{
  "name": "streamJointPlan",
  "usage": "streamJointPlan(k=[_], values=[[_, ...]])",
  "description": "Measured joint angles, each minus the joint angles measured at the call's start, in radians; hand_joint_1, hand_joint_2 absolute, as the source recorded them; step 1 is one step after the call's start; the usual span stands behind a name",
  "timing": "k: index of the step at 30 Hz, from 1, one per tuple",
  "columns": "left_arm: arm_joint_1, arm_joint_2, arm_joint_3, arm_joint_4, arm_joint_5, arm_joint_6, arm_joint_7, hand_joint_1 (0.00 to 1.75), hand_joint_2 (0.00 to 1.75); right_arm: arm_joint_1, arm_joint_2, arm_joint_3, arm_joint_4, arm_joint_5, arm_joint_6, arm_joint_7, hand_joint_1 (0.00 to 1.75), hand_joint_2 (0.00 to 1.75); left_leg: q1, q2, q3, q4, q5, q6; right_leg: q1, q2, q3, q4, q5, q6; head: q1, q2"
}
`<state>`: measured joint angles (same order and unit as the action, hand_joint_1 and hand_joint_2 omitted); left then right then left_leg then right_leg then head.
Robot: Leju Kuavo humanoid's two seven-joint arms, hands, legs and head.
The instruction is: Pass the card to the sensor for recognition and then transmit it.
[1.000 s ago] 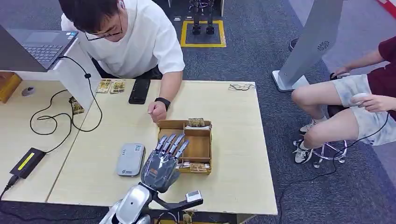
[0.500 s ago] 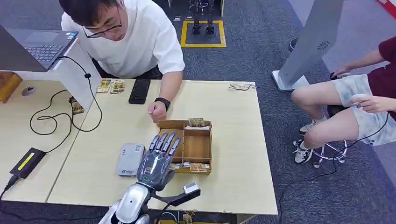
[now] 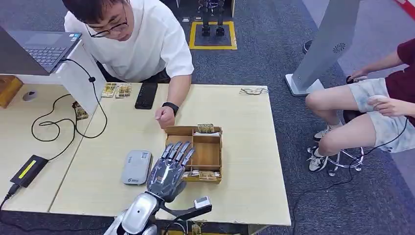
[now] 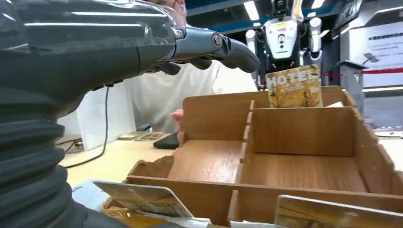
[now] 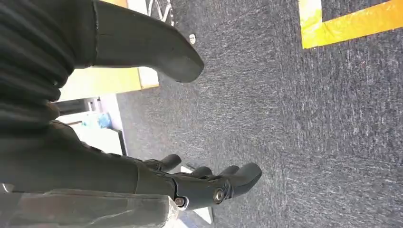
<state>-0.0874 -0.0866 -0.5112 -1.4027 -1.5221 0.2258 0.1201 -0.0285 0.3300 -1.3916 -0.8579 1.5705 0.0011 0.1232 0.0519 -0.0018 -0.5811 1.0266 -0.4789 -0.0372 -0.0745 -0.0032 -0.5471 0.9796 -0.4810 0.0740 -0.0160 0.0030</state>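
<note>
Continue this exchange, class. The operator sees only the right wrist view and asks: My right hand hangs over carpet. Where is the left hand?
Observer: The left hand hovers over the near left corner of the wooden box, fingers spread, holding nothing.
Operator: Any cards within reach?
Observer: Yes, cards lie in the box's near compartments, just below the hand.
Operator: And the sensor?
Observer: A grey device, likely the sensor, lies on the table to the robot's left of the box.
</note>
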Motion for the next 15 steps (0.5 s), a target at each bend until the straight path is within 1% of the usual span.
streamJointPlan(k=[1,6,8,11,15], values=[[0.001,-0.003,0.001,0.002,0.000,0.003,-0.012,1.75,1.75,0.000,0.000,0.000,0.000,0.000,0.000,0.000,0.00,1.75,0.000,0.000,0.000,0.000,0.000,0.000,0.000,0.000,0.000,0.000,0.000,0.000,0.000,0.000],[0.006,-0.016,0.018,0.006,0.004,0.022,-0.075,1.75,1.75,0.000,0.000,0.000,0.000,0.000,0.000,-0.005,0.00,1.75,0.000,0.000,0.000,0.000,0.000,0.000,0.000,0.000,0.000,0.000,0.000,0.000,0.000,0.000],[0.011,-0.016,0.021,0.007,0.008,0.031,-0.092,1.75,1.75,0.000,0.000,0.000,0.000,0.000,-0.001,-0.005,0.00,1.75,0.000,0.000,0.000,0.000,0.000,0.000,0.000,0.000,0.000,0.000,0.000,0.000,0.000,0.000],[0.019,-0.028,0.032,0.007,0.008,0.035,-0.101,1.75,1.75,0.000,0.000,0.000,0.000,0.000,-0.003,-0.007,0.00,1.75,0.000,0.000,0.000,0.000,0.000,0.000,0.000,0.000,0.000,0.000,0.000,0.000,0.000,0.000],[0.021,-0.030,0.035,0.012,0.008,0.033,-0.111,1.75,1.75,0.000,0.000,0.000,0.000,0.000,-0.003,-0.009,0.00,1.75,0.000,0.000,0.000,0.000,0.000,0.000,0.000,0.000,0.000,0.000,0.000,0.000,0.000,0.000]])
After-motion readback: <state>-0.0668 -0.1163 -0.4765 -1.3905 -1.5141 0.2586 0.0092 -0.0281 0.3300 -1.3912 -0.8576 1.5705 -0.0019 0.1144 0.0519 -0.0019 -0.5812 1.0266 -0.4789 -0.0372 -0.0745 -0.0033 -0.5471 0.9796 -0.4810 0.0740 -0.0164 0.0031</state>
